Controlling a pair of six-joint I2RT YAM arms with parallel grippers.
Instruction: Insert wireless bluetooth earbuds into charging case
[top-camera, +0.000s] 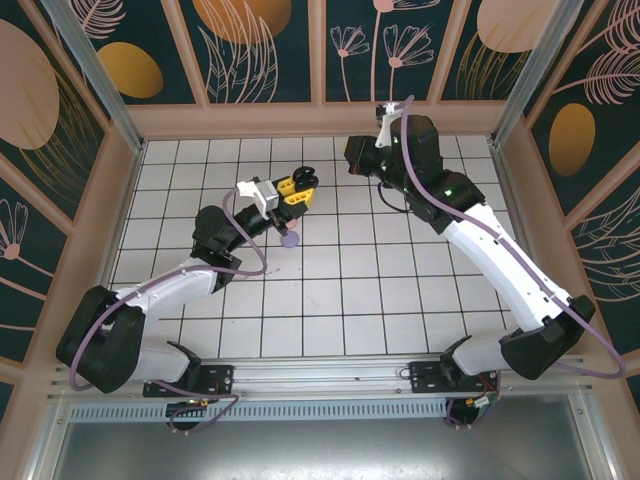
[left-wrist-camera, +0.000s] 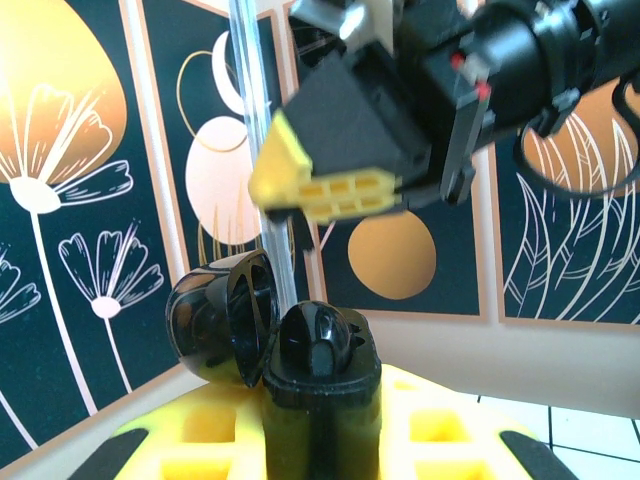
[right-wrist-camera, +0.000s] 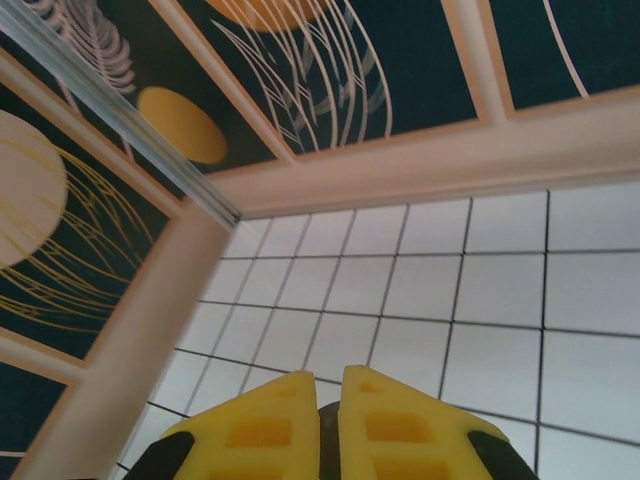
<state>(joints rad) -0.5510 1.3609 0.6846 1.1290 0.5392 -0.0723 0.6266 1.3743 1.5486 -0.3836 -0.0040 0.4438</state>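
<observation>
black case (left-wrist-camera: 320, 345) popped open, lid tipped left, held up off table in left gripper (top-camera: 298, 188); lilac disc (top-camera: 290, 240) flat on tile nearby

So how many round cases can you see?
2. A black case, open, is held in the left gripper above the table. A lilac case lies on the table just beside that gripper, nearer the bases. More may be hidden.

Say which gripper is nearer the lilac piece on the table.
Left. The left gripper, holding a black case, is beyond the lilac piece; the right gripper is farther right.
</observation>
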